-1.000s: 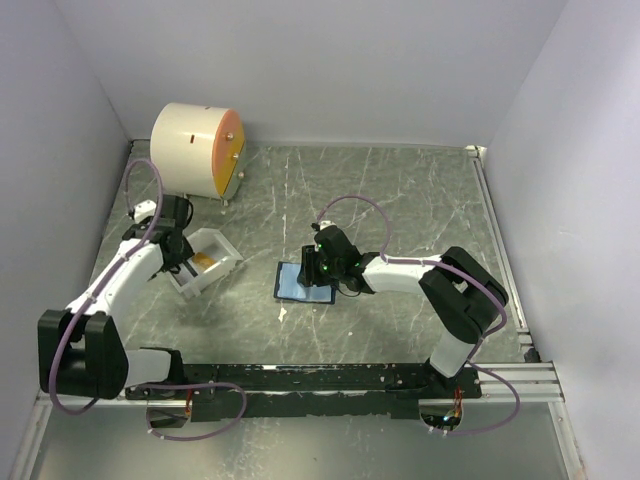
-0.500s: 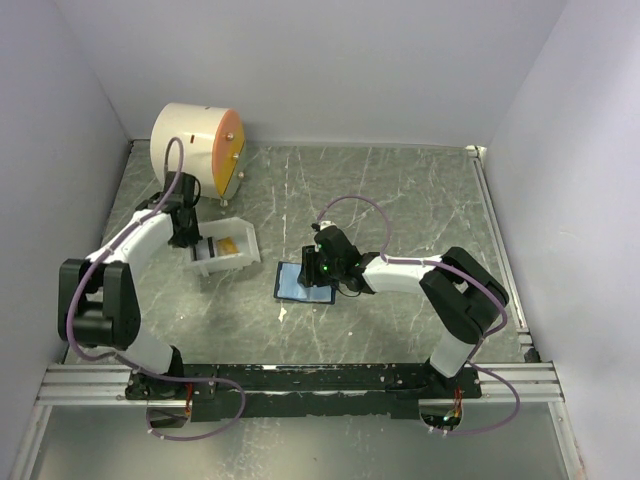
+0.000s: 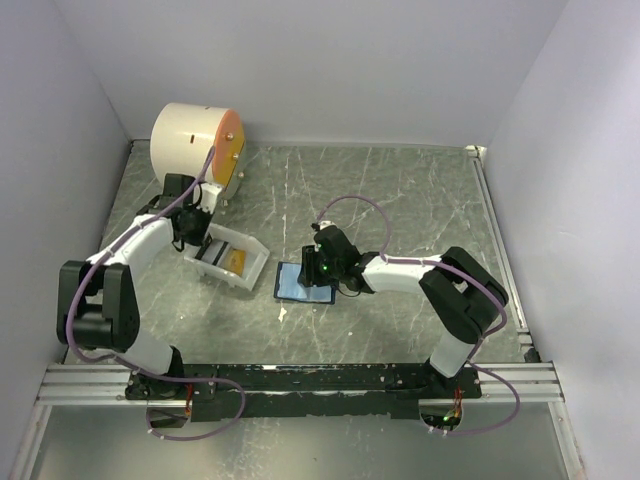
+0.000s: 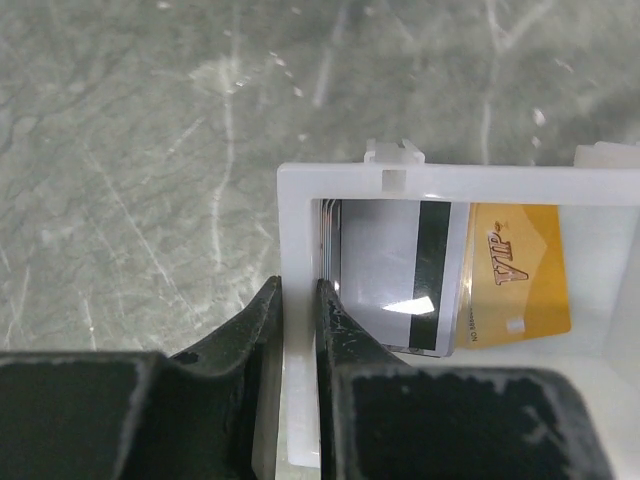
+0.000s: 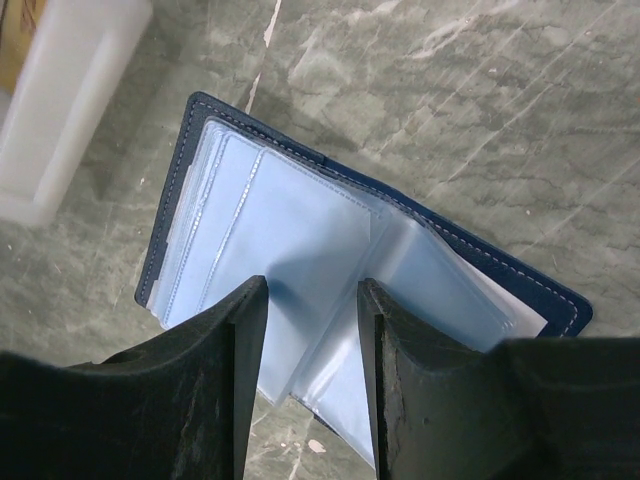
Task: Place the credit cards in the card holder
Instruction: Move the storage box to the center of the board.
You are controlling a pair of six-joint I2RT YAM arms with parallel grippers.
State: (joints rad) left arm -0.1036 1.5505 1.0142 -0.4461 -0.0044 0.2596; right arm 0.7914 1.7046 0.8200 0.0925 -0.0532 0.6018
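Left fingers (image 4: 258, 335) astride tray wall (image 4: 297, 270); two cards (image 4: 395, 275), one holder (image 5: 290, 235).

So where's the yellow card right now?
The yellow card lies in the white tray on the left of the top view, beside a dark-striped card, between the cream drum and the blue card holder.

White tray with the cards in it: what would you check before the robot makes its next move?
1. Left claw clamped on the white tray wall: ok.
2. Orange-yellow card and black-striped card lie inside the tray: ok.
3. Card holder lies open, pockets up: ok.
4. Right claw open over the holder: ok.
5. Right claw pressing the holder down: cannot tell.
6. Cards in the holder: not ok, none visible there.
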